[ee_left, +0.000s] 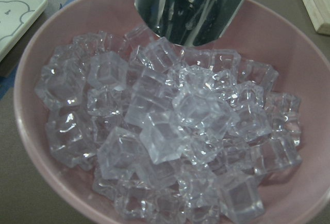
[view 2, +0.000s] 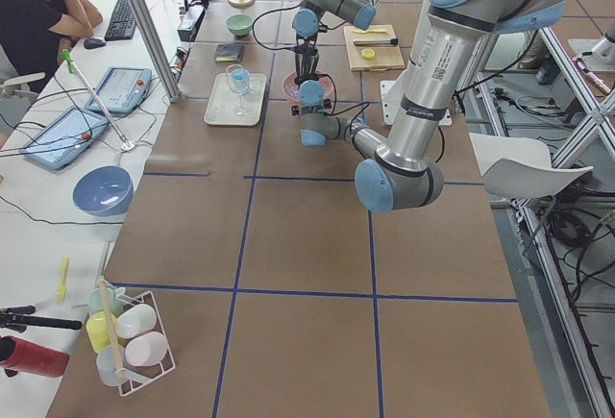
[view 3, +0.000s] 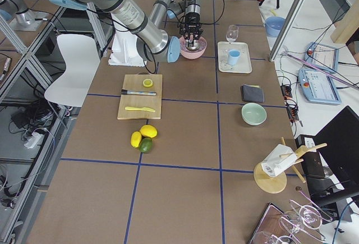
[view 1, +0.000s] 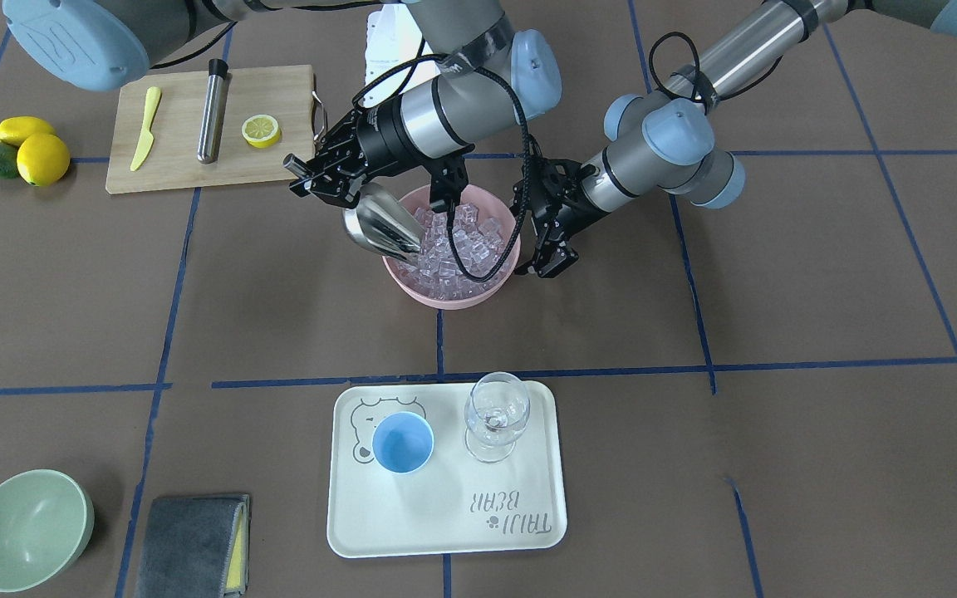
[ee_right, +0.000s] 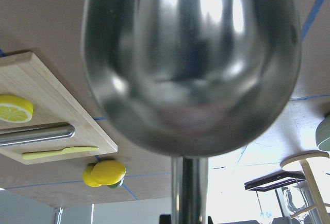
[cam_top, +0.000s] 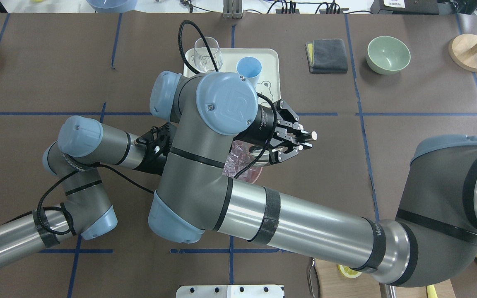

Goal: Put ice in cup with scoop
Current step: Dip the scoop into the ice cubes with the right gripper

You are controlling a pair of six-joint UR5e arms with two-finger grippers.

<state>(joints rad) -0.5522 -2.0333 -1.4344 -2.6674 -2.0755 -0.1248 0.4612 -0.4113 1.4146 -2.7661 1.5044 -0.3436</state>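
Observation:
The steel scoop [view 1: 383,224] is tilted down, its mouth against the ice [view 1: 462,245] heaped in a pink bowl [view 1: 445,295]. My right gripper [view 1: 312,174] is shut on the scoop's rod handle, left of the bowl in the front view; it also shows in the overhead view [cam_top: 302,140]. The right wrist view shows the scoop's rounded back [ee_right: 191,64]. The left wrist view shows the scoop's mouth [ee_left: 193,7] over the ice cubes [ee_left: 170,126]. My left gripper [view 1: 549,262] hangs just beside the bowl's other rim, looking open and empty. The light-blue cup [view 1: 402,442] stands empty on a cream tray [view 1: 445,523].
A clear wine glass [view 1: 495,415] stands next to the cup on the tray. A cutting board [view 1: 179,158] with a steel cylinder [view 1: 213,112], a lemon half [view 1: 261,130] and a yellow knife [view 1: 144,129] lies behind. A green bowl [view 1: 26,531] and a grey cloth [view 1: 192,544] are near the front corner.

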